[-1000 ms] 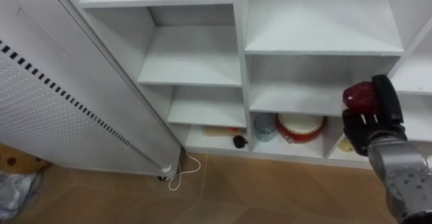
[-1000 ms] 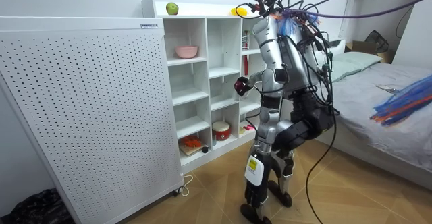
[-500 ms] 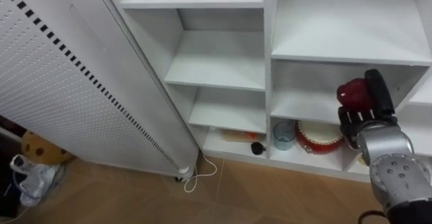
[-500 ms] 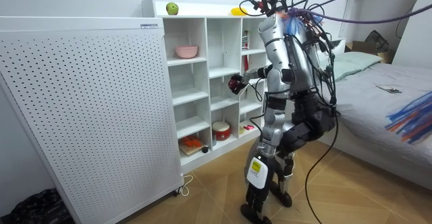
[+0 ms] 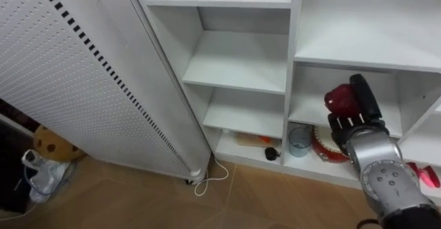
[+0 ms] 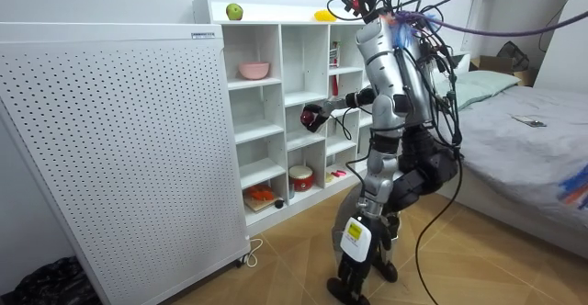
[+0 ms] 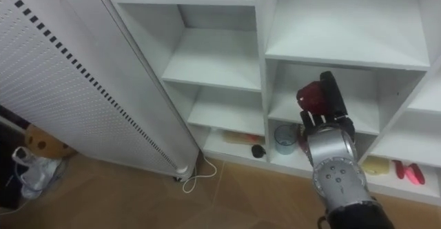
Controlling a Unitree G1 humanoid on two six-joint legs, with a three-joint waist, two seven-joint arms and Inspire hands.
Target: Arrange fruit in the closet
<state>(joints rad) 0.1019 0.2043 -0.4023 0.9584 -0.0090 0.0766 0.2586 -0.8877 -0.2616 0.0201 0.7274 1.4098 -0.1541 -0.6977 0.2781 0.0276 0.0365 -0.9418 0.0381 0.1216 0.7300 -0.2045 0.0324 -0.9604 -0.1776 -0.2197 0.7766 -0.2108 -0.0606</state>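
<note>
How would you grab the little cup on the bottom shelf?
Round its side wall, coming in from the open front. The cup stands upright, mouth up, with a shelf board over it and a red round tin right beside it.

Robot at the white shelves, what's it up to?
The robot stands facing the white shelf unit with a dark red fruit gripped in its right hand, held out in front of the middle column of compartments. The fruit is not yet on any shelf. A green apple sits on top of the unit.
</note>
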